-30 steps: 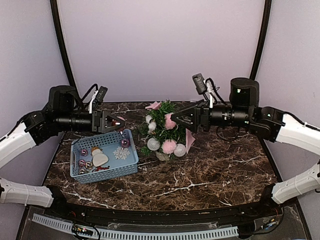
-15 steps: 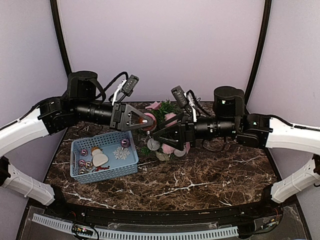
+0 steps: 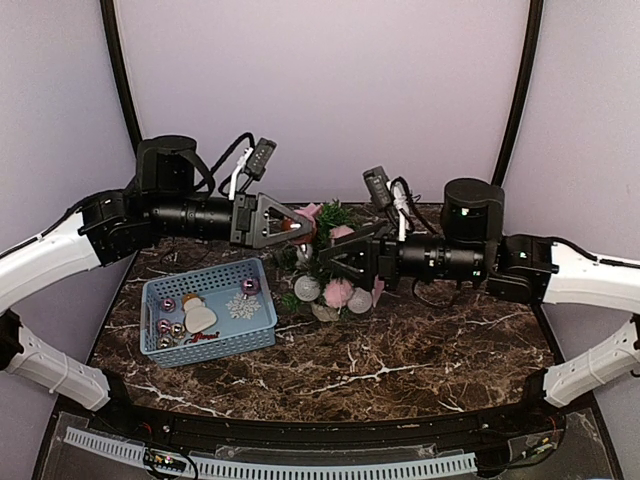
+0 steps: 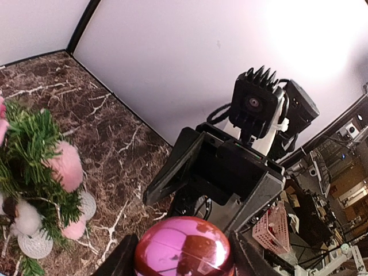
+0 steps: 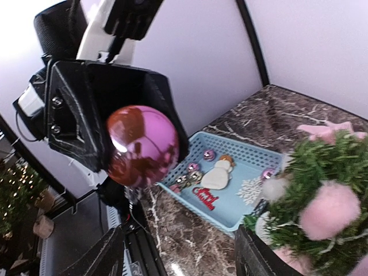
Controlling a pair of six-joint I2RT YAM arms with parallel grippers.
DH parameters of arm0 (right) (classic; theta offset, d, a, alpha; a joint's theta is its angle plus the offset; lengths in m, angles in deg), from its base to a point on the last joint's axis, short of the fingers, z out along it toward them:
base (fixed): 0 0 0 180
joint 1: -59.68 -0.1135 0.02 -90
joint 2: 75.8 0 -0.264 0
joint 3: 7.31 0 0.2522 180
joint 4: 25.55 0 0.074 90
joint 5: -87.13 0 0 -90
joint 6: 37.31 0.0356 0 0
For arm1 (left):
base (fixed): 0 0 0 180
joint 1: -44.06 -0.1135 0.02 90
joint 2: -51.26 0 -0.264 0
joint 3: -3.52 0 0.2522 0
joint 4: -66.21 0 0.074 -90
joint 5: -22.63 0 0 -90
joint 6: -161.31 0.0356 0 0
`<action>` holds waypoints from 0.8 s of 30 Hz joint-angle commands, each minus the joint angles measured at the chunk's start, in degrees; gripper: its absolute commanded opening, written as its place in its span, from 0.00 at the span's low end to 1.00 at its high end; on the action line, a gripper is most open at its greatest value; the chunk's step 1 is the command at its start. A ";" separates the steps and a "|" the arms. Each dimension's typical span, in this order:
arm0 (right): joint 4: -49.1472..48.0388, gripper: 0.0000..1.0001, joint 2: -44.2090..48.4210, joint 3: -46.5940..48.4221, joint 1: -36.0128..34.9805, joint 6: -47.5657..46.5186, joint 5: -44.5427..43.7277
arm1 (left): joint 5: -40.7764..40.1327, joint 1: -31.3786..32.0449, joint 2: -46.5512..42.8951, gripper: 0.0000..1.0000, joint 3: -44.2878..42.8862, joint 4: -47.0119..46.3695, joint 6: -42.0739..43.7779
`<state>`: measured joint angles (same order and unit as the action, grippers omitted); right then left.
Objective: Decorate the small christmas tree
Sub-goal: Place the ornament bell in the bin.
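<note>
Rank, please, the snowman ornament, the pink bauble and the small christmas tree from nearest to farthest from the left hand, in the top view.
1. pink bauble: in the left hand.
2. small christmas tree: just right.
3. snowman ornament: lower left, in the blue basket.

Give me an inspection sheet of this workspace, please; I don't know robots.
Surface: dark marbled table.
Job's things: small christmas tree at centre back, already bearing ornaments.
Clutter: blue basket left of the tree, holding spare ornaments.
Grippers: left pincer shut on pink bauble beside the tree; right pincer open, empty, at the tree.
Cables: black cables loop over both wrists.
Surroundings: plain lilac walls.
</note>
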<state>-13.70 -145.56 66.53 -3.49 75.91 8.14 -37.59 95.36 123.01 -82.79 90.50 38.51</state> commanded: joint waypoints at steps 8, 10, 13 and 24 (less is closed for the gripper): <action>3.13 0.66 10.95 -5.21 12.55 6.04 -22.25 | -6.82 0.28 10.35 0.41 -17.43 2.61 4.44; 2.33 0.66 11.56 -5.88 15.31 5.83 -19.89 | -7.01 0.28 14.68 0.41 -21.00 4.22 5.42; 0.27 0.70 11.60 -5.38 17.92 2.97 -13.47 | -6.47 0.28 18.56 0.41 -26.13 5.66 6.14; -2.20 0.83 9.42 -2.36 21.96 -6.54 12.31 | -1.35 0.24 27.45 0.41 -34.06 5.82 5.30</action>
<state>-12.78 -134.76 61.59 17.42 72.92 9.51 -42.14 95.39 150.33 -113.81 96.31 43.52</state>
